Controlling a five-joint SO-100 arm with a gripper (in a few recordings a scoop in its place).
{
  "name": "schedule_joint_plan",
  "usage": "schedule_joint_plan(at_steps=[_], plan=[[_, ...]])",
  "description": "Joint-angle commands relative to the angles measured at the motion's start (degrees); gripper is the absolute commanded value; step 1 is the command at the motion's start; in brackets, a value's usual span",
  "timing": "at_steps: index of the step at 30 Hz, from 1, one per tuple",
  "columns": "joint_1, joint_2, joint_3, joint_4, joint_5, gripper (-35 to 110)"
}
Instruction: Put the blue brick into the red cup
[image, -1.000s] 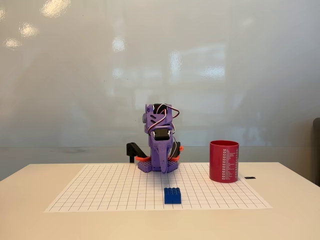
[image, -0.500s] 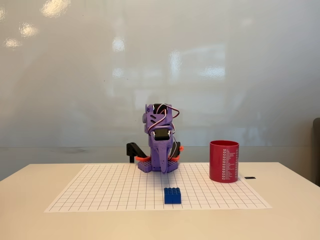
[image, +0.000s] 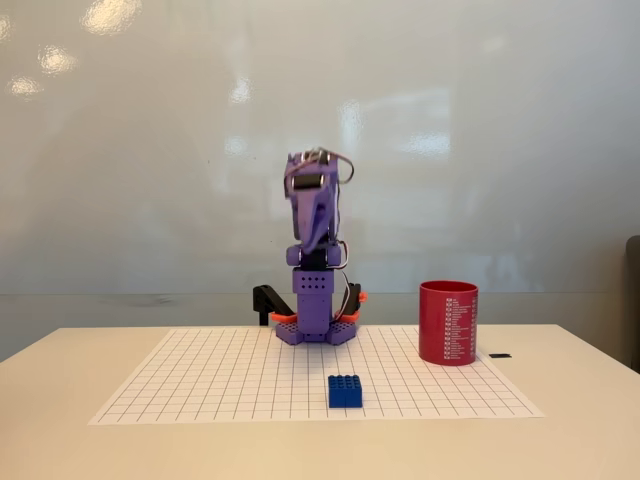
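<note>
Gridded sheet (image: 200, 385): blue brick (image: 345, 391), red cup (image: 448, 322) apart.

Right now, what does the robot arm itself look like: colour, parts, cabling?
The arm is purple plastic with black motors at its joints. Its base is a purple perforated block with orange pieces at its foot and a black bracket to the left in the fixed view. Thin cables loop over the top, and more run beside the perforated middle segment. The gripper is blurred, so its fingers cannot be made out.

Low front view, facing arm (image: 315, 270), table-level
</note>
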Motion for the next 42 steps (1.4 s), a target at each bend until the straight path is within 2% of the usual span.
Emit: schedule_joint_plan(at_steps=[1,7,13,18,24,30,35,42], plan=[[-3.34,-15.56,-23.38,8.53,1.05,-1],[-5.01,-33.57,-45.26,14.33,2.81,-1],[-5.98,-55.55,-53.61,14.24,-0.44,-1],[-11.34,-71.46,-57.22,14.24,-0.7,-1],[-17.67,-83.5,-51.86,14.24,0.26,-1],[-19.42,-88.24,-40.61,13.1,0.18,-1],[-17.84,-85.96,-31.73,9.93,-1.76,-1],[-16.17,-78.93,-25.31,-0.26,6.59,-1]])
